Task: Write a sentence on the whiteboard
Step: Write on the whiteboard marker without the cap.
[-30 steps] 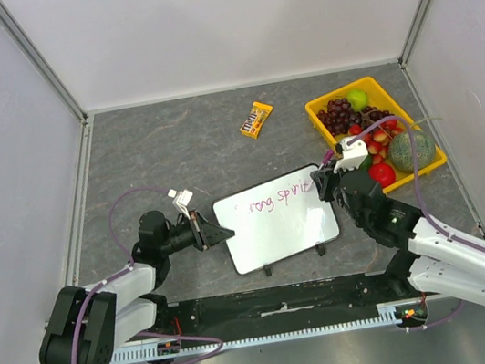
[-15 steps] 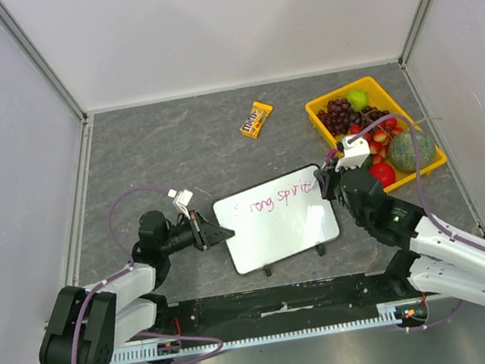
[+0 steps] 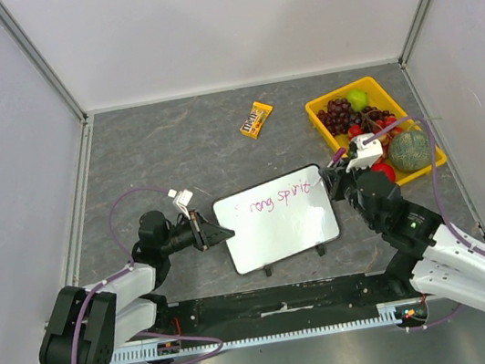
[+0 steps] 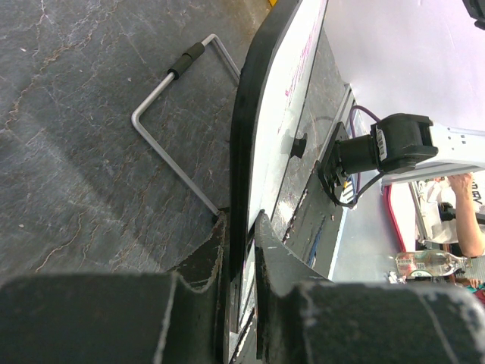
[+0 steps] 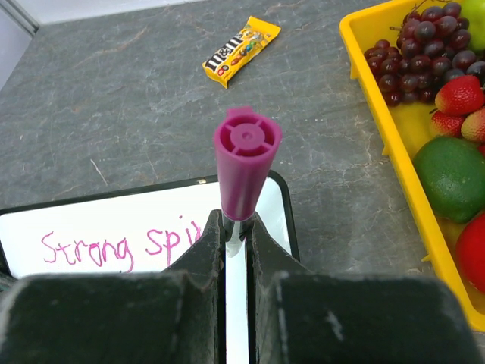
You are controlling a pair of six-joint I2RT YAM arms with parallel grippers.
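Firmly, the left gripper (image 4: pixel 242 224) pinches the left edge of the whiteboard (image 3: pixel 278 232), which sits near the front of the table between the two arms. The right gripper (image 5: pixel 236 224) is clamped on one magenta marker (image 5: pixel 244 159) at the board's right end. One pink sentence (image 3: pixel 278 197) reads "Strong spirit". One M&M's packet (image 3: pixel 256 119) and one yellow tray (image 3: pixel 316 119) of fruit rest on the grey stone-look table (image 3: pixel 163 148), enclosed by white walls (image 3: pixel 226 18).

On the whiteboard (image 5: pixel 91 216) I read the sentence (image 5: pixel 114 249) in pink: "Strong spi", finishing "spirit" from overhead. The yellow candy packet (image 5: pixel 241 47) reads "m&m's".
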